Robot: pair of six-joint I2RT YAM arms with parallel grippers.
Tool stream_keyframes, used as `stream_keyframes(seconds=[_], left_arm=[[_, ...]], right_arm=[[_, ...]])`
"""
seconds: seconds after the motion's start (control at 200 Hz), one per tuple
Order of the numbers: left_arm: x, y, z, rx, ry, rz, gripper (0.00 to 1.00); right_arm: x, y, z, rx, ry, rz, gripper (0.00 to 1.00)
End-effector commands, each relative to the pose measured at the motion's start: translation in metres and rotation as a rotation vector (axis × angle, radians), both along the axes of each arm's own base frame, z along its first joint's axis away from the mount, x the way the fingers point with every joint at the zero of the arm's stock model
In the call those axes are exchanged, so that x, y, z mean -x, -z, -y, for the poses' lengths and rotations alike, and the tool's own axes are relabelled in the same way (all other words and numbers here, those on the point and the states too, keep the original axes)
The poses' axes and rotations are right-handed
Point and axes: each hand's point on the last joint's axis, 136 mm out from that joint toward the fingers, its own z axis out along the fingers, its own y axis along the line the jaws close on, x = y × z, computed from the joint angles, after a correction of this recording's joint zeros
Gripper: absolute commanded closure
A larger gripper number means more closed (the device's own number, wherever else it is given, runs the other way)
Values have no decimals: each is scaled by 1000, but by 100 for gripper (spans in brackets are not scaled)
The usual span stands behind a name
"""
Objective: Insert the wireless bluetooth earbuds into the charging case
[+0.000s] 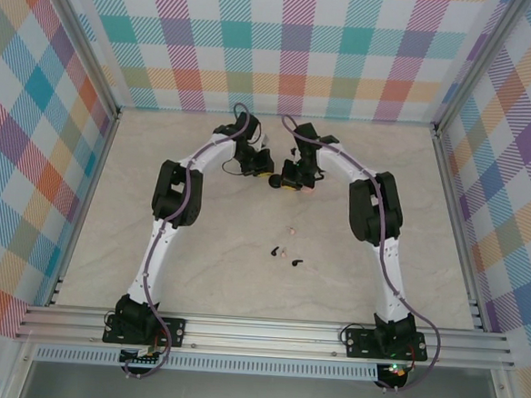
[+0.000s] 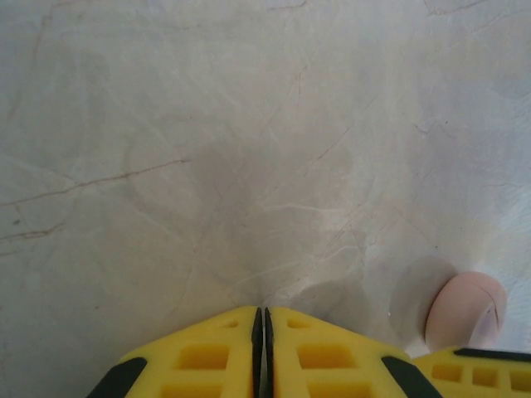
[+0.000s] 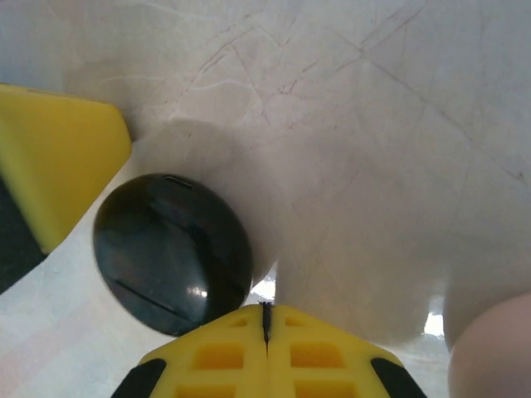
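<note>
- Table (image 1: 173,263), beige with a marble pattern, takes up most of the place. Checked walls (image 1: 294,46) in many colours stand on three sides of it.
- The left arm (image 1: 177,193) and the right arm (image 1: 374,207) both reach forward and bend inward, so that their wrists almost meet near the far middle of the table.
- The left gripper (image 2: 260,348) is low over the bare table. Its yellow fingers are pressed fully together and there is nothing between them.
- The right gripper (image 3: 265,344) is also low. Its jaws are fully together in the same way and it has hold of nothing.
- The black puck (image 3: 172,253), round and shiny, lies on the table between the two grippers, just beside the right one. I cannot tell if they touch.
- The pink puck (image 2: 465,311) lies on the other side of the right gripper, very near to it.
- The earbuds lie loose on the table, well apart from both grippers and nearer to the arm bases. One black earbud (image 1: 276,251) has a pale pink earbud (image 1: 284,252) just beside it. The other black earbud (image 1: 296,262) is near them, and the second pale pink earbud (image 1: 292,230) lies a little farther away.
</note>
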Motion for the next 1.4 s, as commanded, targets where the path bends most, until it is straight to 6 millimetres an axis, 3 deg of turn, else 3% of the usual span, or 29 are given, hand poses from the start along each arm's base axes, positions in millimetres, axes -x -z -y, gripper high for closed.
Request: stream_keyframes(seconds=[0.0, 0.45, 0.89, 1.175, 1.4], left_arm=[[31, 3, -8, -75, 34, -72, 88], [71, -11, -24, -86, 53, -82, 86], [105, -7, -29, -80, 62, -128, 84], [78, -2, -82, -177, -97, -110, 84], [42, -7, -84, -166, -115, -70, 83]], right_arm=[[1, 3, -3, 12, 9, -26, 97], [-6, 6, -13, -17, -15, -39, 96], [-10, 11, -22, -37, -26, -54, 92], [1, 11, 3, 94, 18, -60, 90], [20, 11, 3, 96, 2, -74, 90]])
